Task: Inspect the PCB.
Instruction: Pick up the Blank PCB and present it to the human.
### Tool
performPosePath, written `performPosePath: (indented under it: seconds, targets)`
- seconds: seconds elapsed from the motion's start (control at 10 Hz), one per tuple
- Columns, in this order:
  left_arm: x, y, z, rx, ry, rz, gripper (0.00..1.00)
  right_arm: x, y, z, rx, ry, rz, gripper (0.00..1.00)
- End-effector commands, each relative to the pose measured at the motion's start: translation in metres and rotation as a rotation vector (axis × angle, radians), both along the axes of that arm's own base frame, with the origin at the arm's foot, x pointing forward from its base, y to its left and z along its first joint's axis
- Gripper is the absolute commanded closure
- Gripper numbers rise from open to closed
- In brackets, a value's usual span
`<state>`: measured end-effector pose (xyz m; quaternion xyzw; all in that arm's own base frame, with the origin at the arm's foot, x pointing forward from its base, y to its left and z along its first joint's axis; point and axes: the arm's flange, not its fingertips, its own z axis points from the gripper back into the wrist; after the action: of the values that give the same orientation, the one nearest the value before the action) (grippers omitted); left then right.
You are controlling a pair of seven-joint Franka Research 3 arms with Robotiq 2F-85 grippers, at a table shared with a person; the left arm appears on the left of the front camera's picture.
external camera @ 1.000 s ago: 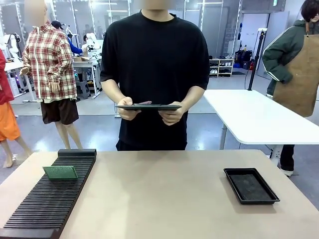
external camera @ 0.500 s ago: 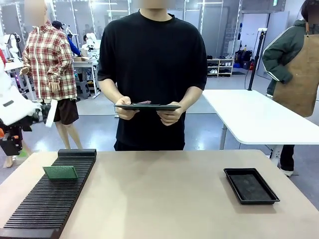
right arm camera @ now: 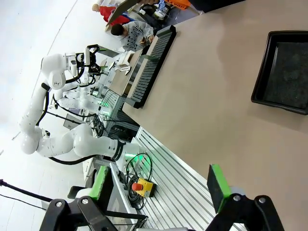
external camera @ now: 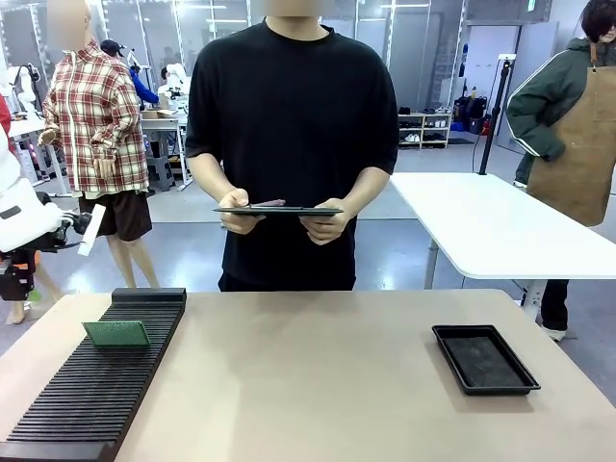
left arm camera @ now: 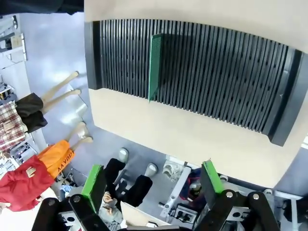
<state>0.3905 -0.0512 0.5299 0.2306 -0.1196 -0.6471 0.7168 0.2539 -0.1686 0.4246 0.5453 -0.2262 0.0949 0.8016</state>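
We see the PCB [external camera: 116,333] standing on its long edge in a slot of the black rack [external camera: 91,390]. It sits near the rack's far end, on the left side of the bench [external camera: 318,385]. Nothing touches it but the rack.

The left arm [external camera: 24,221] hangs at the picture's left edge, above bench height and well apart from the PCB. In its wrist view the left fingers [left arm camera: 94,180] are spread wide with nothing between them. Beyond them lie the bench edge, the rack [left arm camera: 216,77] and the PCB [left arm camera: 154,66], seen edge-on as a thin green strip.

The right fingers [right arm camera: 217,185] are also spread wide and empty, held high over the bench [right arm camera: 216,110]. The tray [right arm camera: 284,72] is nearer to them and the rack [right arm camera: 153,55] farther off.

In the front view the shallow black tray [external camera: 484,358] lies on the bench's right side. At the far side a person [external camera: 294,125] holds a dark tablet [external camera: 277,209] flat in both hands.
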Motion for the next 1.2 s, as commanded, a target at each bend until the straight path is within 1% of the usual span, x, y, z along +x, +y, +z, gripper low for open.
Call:
performPosePath:
  seconds: [0.0, 0.1, 0.2, 0.3, 0.4, 0.5, 0.6, 0.7, 0.9, 1.0, 1.1]
  targets:
    - [-0.001, -0.004, 0.001, 0.010, -0.004, 0.020, 0.00, 0.001, -0.002, 0.001, 0.007, -0.025, 0.005, 0.00]
    - [0.000, 0.000, 0.000, 0.000, 0.000, 0.000, 0.00, 0.001, -0.002, 0.001, 0.007, -0.025, 0.005, 0.00]
    - [0.011, 0.004, -0.007, -0.012, 0.053, -0.010, 0.00, 0.001, -0.002, 0.001, 0.007, -0.025, 0.005, 0.00]
    - [0.024, 0.007, -0.017, -0.035, 0.058, -0.037, 0.00, 0.001, -0.002, 0.001, 0.007, -0.025, 0.005, 0.00]
    - [0.043, 0.011, -0.034, -0.046, 0.087, -0.046, 0.00, 0.001, -0.002, 0.001, 0.007, -0.025, 0.005, 0.00]
    - [0.058, 0.016, -0.049, -0.093, 0.110, -0.049, 0.00, 0.001, -0.002, 0.001, 0.007, -0.025, 0.005, 0.00]
    - [0.069, 0.021, -0.061, -0.112, 0.130, -0.061, 0.00, 0.001, -0.002, 0.001, 0.007, -0.025, 0.005, 0.00]
    - [0.078, 0.023, -0.072, -0.143, 0.168, -0.066, 0.00, 0.001, -0.002, 0.001, 0.007, -0.025, 0.005, 0.00]
    - [0.094, 0.026, -0.095, -0.176, 0.183, -0.057, 0.00, 0.001, -0.002, 0.001, 0.007, -0.025, 0.005, 0.00]
    - [0.102, 0.029, -0.106, -0.216, 0.185, -0.093, 0.00, 0.001, -0.002, 0.001, 0.007, -0.025, 0.005, 0.00]
    - [0.108, 0.031, -0.116, -0.204, 0.184, -0.119, 0.00, 0.001, -0.002, 0.001, 0.007, -0.025, 0.005, 0.00]
